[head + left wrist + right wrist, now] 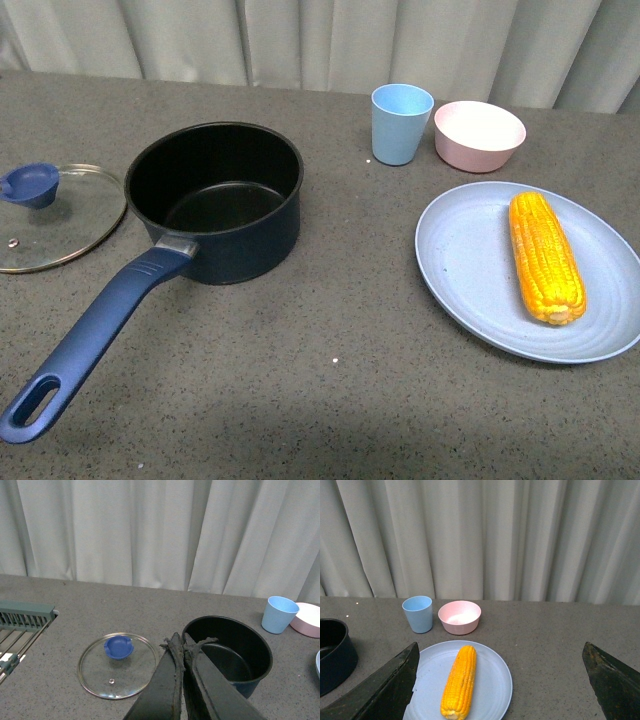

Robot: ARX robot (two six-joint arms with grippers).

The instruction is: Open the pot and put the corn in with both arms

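Grey table [350, 390]: carries all items.

Saucepan pot [255, 235]: stands upright at left-centre, uncovered and empty, its long handle [95, 340] running toward the robot. Opening step judged complete.

Plate [460, 260]: pale blue, right side, well apart from the pot.

Glass lid [75, 225]: lies flat just left of the pot, blue knob [30, 185] upward.

Right gripper [500, 647]: jaws spread wide, nothing between them, held above the table short of the plate.

Left gripper [182, 645]: jaws pressed together, empty, above the table short of the lid and pot.

Corn [545, 258]: one whole cob lying lengthwise on the plate's right half. Judged light and stiff, with a bumpy kernel surface that gives fair grip. Being round, it may roll on the smooth plate. Recommended hold: across the mid-length, jaws square to the long axis, moderate squeeze.

Pink bowl [480, 150] and blue cup [400, 125]: side by side behind the plate, clear of the likely carrying path.
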